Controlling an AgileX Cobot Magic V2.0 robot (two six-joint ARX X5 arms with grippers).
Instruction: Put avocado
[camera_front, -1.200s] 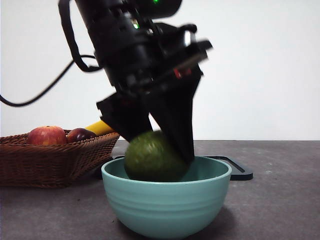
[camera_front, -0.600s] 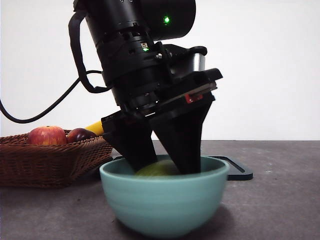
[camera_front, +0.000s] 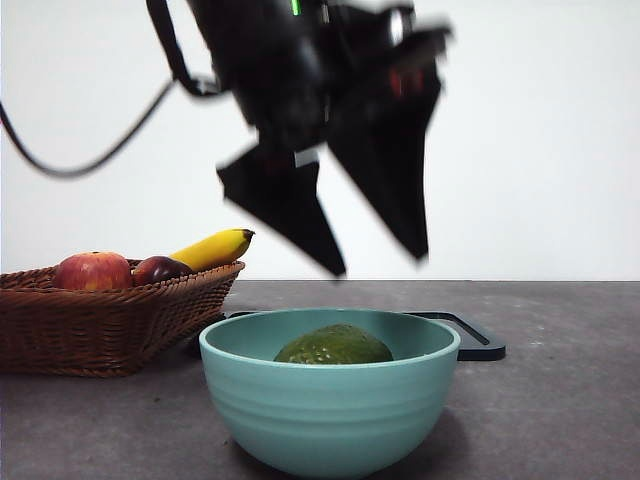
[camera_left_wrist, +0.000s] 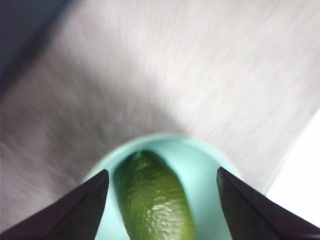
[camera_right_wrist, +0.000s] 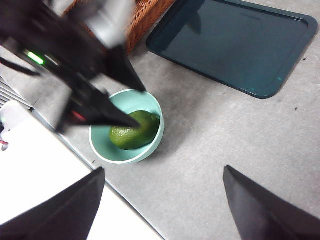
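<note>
The olive-green avocado lies inside the teal bowl at the front of the table. It also shows in the left wrist view and in the right wrist view. My left gripper is open and empty, raised above the bowl and apart from the avocado. In the right wrist view the left gripper hangs over the bowl. My right gripper is open and empty, high above the table, away from the bowl.
A wicker basket at the left holds a red apple, a dark plum and a banana. A dark flat tray lies behind the bowl; it also shows in the right wrist view.
My left gripper lowered the avocado into the bowl, opened, let it go and rose clear. The avocado now rests in the bowl.
</note>
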